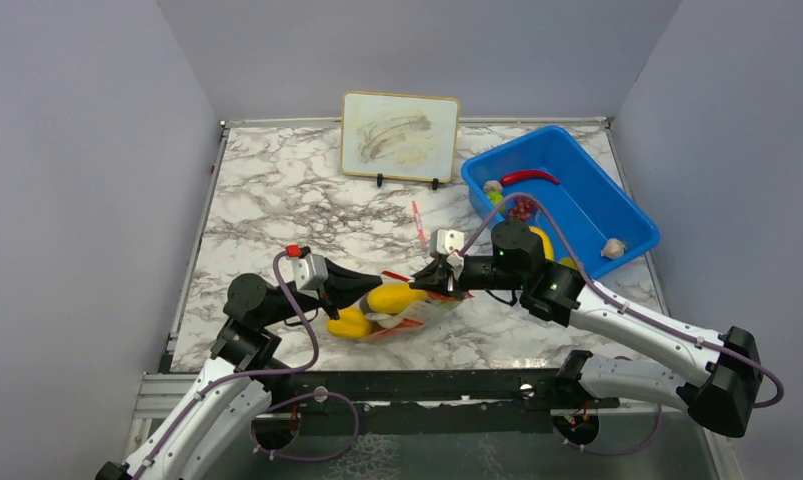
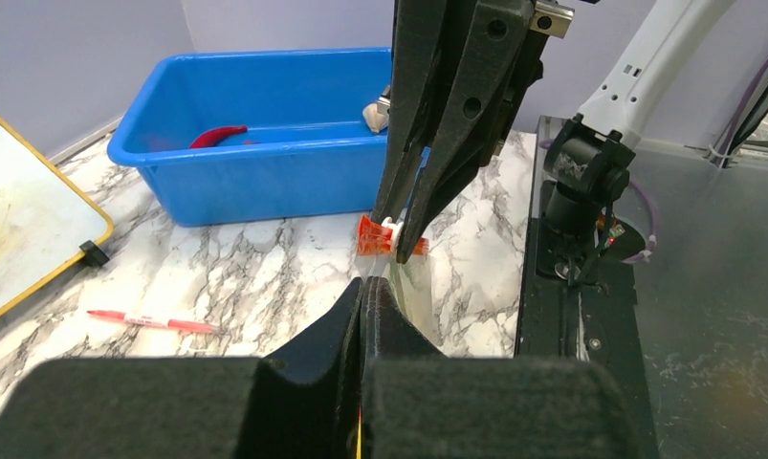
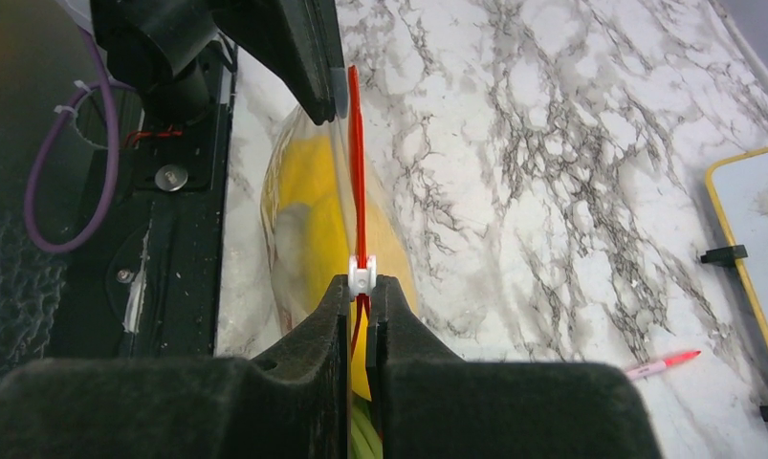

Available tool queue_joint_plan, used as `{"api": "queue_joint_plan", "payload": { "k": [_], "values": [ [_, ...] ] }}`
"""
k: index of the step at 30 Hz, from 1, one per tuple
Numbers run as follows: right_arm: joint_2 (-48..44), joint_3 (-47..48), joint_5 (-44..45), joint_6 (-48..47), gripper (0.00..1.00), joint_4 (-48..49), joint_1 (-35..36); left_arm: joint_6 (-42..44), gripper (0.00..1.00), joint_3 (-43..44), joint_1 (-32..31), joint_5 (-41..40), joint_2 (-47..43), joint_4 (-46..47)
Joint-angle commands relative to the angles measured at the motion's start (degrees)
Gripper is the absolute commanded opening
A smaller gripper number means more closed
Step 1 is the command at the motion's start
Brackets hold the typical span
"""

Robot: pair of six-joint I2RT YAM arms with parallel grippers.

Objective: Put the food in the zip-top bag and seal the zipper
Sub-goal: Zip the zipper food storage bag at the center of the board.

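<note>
In zip-top bag (image 1: 417, 312): yellow food (image 1: 395, 298). Near counter (image 1: 277, 200) front edge. Along top, zipper (image 3: 357, 163): free at one end beside shut, empty L jaws, pinched in R jaws at white slider (image 3: 361, 278). Behind-right, blue bin (image 1: 589, 208) w/ red chili (image 1: 529, 177)

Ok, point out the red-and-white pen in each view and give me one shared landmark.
Top external: pen mid-table, just in front of the yellow-framed board.
Left wrist: pen low left, right of the board.
Right wrist: pen at lower right, below the board.
Landmark: the board, in all three.
</note>
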Motion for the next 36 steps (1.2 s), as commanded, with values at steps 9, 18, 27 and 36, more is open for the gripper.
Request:
{"api": "queue_joint_plan", "payload": {
  "k": [9, 18, 27, 36],
  "values": [
    [-3.55, -1.89, 0.92, -1.61, 0.01, -5.03, -0.29, -4.99, 0.11, 2.14, 0.32, 2.60, 3.26, 7.99],
    [1.13, 2.84, -6.81, -2.79, 0.01, -2.76, -0.29, -7.18, 0.33, 7.51, -0.08, 11.49, 15.22, 8.53],
    [2.58, 4.02, -7.16, -1.39, 0.01, -1.57, -0.30, -7.66, 0.28, 6.75, -0.73, 12.28, 16.05, 8.53],
    [3.26, 9.68, -4.87, -3.00, 0.01, -9.31, -0.31, -7.90, 0.05, 7.05, -0.81, 13.03, 16.49, 8.45]
  ]
}}
